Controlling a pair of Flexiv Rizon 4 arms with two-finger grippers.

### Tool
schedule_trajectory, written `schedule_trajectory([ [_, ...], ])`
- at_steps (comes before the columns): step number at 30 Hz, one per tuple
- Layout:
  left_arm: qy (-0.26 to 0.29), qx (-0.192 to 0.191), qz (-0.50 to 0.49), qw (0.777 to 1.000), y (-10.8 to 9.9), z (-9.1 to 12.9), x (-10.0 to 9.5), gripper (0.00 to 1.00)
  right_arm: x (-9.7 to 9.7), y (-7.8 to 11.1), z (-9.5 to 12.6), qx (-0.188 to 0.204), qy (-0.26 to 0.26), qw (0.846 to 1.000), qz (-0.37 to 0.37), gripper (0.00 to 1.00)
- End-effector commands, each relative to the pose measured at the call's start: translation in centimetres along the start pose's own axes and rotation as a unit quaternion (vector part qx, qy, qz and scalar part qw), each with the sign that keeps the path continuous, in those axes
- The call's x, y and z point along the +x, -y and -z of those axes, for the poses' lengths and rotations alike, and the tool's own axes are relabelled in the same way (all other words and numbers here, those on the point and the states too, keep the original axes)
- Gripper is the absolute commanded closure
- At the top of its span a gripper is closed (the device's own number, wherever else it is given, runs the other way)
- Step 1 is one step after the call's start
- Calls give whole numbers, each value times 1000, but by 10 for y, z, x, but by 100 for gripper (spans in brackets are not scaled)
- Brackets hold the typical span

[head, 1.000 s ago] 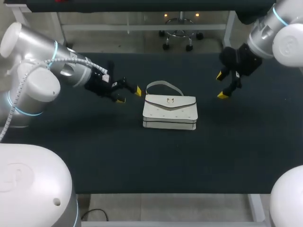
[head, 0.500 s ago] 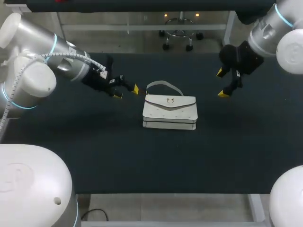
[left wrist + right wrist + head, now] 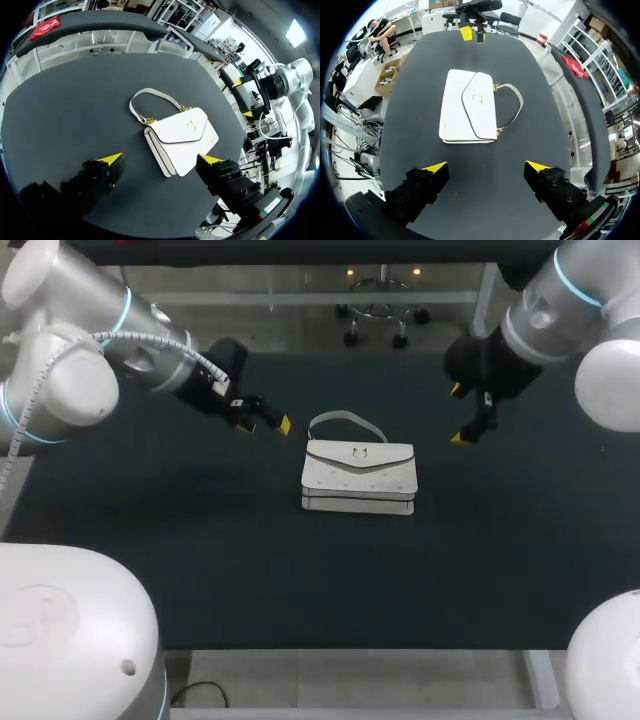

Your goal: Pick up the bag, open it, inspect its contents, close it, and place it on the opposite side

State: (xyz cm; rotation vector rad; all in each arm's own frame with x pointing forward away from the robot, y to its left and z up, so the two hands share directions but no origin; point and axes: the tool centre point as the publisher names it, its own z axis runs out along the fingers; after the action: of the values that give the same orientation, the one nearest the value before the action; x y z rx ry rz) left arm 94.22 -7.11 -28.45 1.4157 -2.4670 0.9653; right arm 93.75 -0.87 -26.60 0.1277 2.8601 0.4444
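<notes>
The white handbag (image 3: 358,478) lies flat near the middle of the black table (image 3: 200,540). Its flap (image 3: 360,455) is folded down and shut, with a small gold clasp (image 3: 358,452) at the flap's centre. The curved handle (image 3: 345,420) rests on the tabletop along the bag's far edge, joined to the bag by gold links that show in the wrist views. Nothing touches the bag.

The left gripper (image 3: 265,426) hangs above the table just off the handle's left end, apart from it. Its two yellow-tipped fingers stand spread wide with nothing between them. In the left wrist view the handbag (image 3: 182,137) lies ahead of that gripper (image 3: 160,159), angled, with the handle toward the far side. The gap between the fingers is narrower than the bag's short edge.

The right gripper (image 3: 458,414) hovers over the table to the bag's right and a little beyond it, well clear of the bag. Its jaws are also wide apart and hold nothing. In the right wrist view the handbag (image 3: 467,106) lies ahead of the gripper (image 3: 486,166), roughly centred on the gap between the spread fingers, and the left gripper (image 3: 472,32) shows beyond the bag's far end.
</notes>
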Motion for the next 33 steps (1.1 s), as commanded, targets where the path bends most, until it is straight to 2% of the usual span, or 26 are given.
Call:
schedule_trajectory([
  [1, 2, -10, -31, 999, 7, 0, 3, 0, 12, -5, -2, 4, 68, 998, 5, 0],
  [8, -5, -25, -108, 994, 11, 6, 7, 0, 24, -13, -1, 8, 91, 996, 25, 0],
  [10, -14, -47, -128, 991, 11, 12, 8, 0, 28, -15, -1, 7, 99, 995, 30, 0],
  [28, -14, -47, -128, 991, 11, 12, 8, 0, 32, -15, -2, 1, 92, 995, 43, 0],
  [29, 6, -33, -158, 987, 16, 10, 9, 0, 32, -15, -2, 1, 92, 995, 43, 0],
  [31, 18, -20, -213, 977, 21, 9, 8, 0, 35, -27, 2, 11, 121, 991, 55, 0],
  [32, 24, -19, -260, 965, 22, 9, 8, 0, 38, -31, 3, 15, 130, 990, 52, 0],
  [33, 34, -18, -265, 964, 25, 9, 5, 0, 41, -35, 4, 13, 133, 990, 51, 0],
])
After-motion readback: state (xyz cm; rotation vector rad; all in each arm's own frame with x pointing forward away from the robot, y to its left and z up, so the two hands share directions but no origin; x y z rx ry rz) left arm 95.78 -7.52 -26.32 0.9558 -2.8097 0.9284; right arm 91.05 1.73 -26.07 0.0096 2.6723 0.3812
